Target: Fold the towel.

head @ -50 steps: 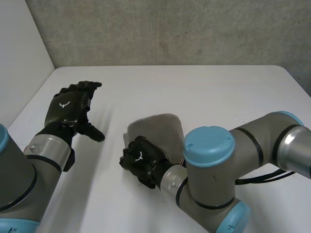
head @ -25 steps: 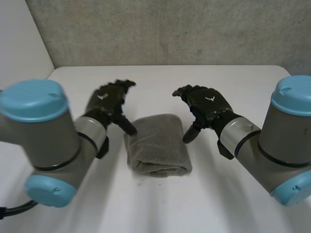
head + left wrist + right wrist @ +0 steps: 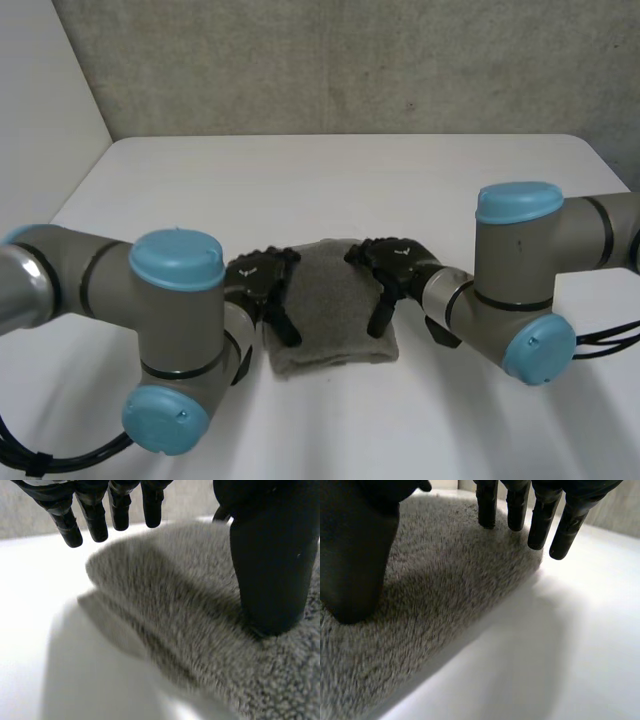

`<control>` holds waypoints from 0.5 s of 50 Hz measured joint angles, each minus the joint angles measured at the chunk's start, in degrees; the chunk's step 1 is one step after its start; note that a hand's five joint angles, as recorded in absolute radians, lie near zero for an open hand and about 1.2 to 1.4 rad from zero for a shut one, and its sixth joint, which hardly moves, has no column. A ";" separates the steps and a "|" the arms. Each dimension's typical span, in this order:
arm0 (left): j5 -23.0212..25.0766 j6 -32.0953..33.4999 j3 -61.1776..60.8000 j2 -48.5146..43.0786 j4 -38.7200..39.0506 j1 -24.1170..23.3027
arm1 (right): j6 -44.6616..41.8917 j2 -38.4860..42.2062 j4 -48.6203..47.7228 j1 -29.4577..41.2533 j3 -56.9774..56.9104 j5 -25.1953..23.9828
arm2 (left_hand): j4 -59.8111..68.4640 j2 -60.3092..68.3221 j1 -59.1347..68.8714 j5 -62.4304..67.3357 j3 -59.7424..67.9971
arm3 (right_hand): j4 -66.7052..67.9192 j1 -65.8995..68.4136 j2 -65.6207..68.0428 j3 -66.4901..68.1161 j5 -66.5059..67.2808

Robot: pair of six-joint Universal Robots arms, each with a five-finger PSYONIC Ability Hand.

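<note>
Towel [image 3: 329, 305] lies folded under left hand [image 3: 260, 279] and right hand [image 3: 398, 263].

Head high behind, wrists close, towel [image 3: 330, 300] shared

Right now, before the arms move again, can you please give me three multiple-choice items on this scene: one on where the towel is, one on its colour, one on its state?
1. Where does the fluffy fabric towel lie on the white table?
A. At the far corner
B. Between the black left hand and the black right hand
C. Hanging over the near edge

2. What colour is the towel?
A. Blue
B. White
C. Grey

3. What state is the towel in?
A. Folded into a thick stack of layers
B. Spread flat in one layer
C. Lifted off the table

Answers:
1 B: the head view shows one hand at each side edge of it.
2 C: its pile is grey in every view.
3 A: the left wrist view shows layers stacked at its edge.
</note>
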 measured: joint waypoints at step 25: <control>3.44 6.44 7.24 31.65 -17.99 14.72 | -1.58 -36.61 4.83 -9.73 3.08 14.01 | -0.02 -0.01 0.00 0.00 0.00 | -0.04 0.00 0.00 0.00 0.00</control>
